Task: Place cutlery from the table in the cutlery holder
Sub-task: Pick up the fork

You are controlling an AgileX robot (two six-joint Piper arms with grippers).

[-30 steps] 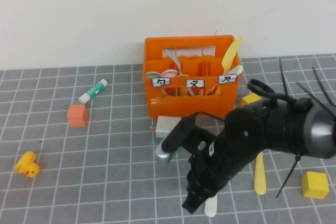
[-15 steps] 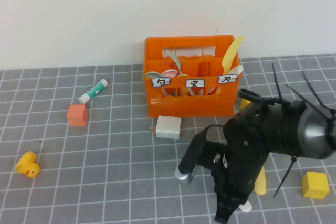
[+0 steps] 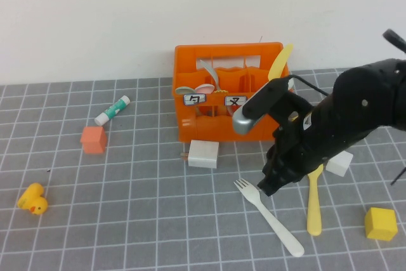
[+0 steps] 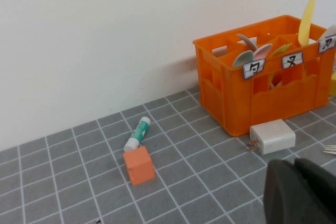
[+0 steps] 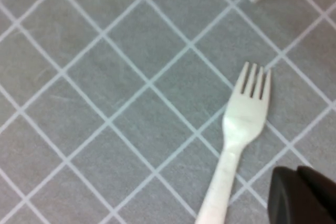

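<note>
While the grey tiled table [image 3: 127, 220] meets a white wall, our right gripper [image 3: 269, 185], fingers together, has risen; the white plastic fork [image 3: 269, 217] lies just below, before the orange plastic cutlery holder [image 3: 209, 122]. Our left gripper [image 4: 302, 192] sits closed.

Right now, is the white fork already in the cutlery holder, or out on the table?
Out. The white fork lies flat on the table, in front of the cutlery holder, beside the shut right gripper.
</note>
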